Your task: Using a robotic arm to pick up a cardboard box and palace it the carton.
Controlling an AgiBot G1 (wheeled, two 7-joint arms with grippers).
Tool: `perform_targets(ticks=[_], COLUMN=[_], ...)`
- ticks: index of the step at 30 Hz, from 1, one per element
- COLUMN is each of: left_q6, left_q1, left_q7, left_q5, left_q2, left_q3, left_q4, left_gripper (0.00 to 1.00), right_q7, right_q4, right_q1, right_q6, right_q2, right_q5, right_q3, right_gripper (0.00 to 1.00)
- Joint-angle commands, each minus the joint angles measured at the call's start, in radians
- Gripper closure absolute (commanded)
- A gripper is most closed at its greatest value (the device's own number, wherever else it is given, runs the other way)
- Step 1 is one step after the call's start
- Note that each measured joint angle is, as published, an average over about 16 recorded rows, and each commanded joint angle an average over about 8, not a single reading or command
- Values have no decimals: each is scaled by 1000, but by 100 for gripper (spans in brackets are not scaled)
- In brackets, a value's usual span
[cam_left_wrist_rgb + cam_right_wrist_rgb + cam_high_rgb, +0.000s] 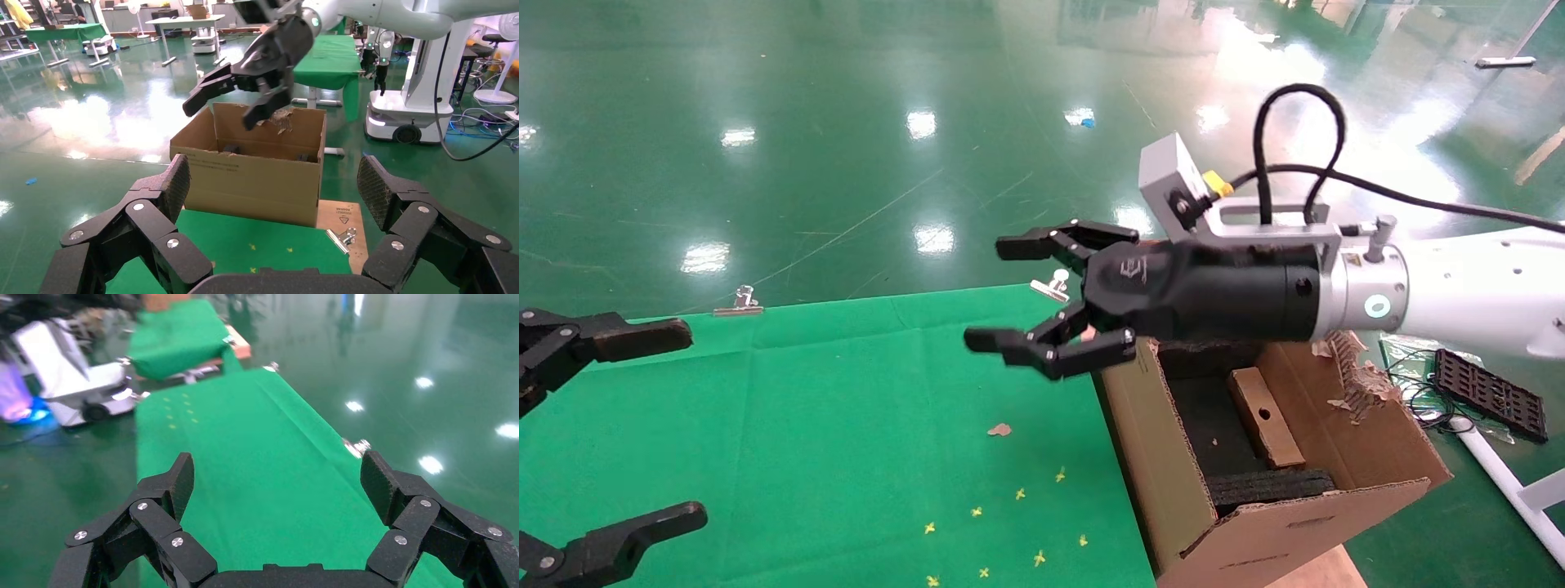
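Only the head view looks down into the carton (pixel 1369 457), where the cardboard box (pixel 1264 416) leans on the black foam padding (pixel 1214 433) just below and behind the right gripper (pixel 1046 298). That robotic arm (pixel 1475 290) reaches level across the carton, fingers spread wide and empty. The left gripper (pixel 641 425) waits, gaping wide, over the green cloth (pixel 846 425).

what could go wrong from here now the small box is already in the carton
1. The right pincer hangs open just above the carton wall; dropping as it pulls away, a finger could catch a flap and drag the carton off its support.
2. The cardboard box leans tilted on the black foam, so a knock might tip it.
3. The left pincer is open over the green cloth; the arms might cross if both move inward.
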Motion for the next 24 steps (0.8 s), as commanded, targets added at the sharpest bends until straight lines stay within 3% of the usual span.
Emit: perform_targets(ticks=[1, 15, 24], left_q6=[0, 0, -1], left_q1=[0, 0, 0], left_q7=[0, 0, 1], left_q5=[0, -1, -1], left_q2=[0, 0, 0], left_q3=[0, 1, 1], left_q4=[0, 0, 0], left_gripper=[0, 0, 0], right_q7=[-7, -55, -60], right_q4=[36, 269, 296], right_q1=[-37, -276, -306], right_q6=[-13, -98, -109], right_q2=[3, 22, 25], right_q5=[12, 94, 106], right_q3=[41, 307, 340], right_gripper=[0, 0, 0])
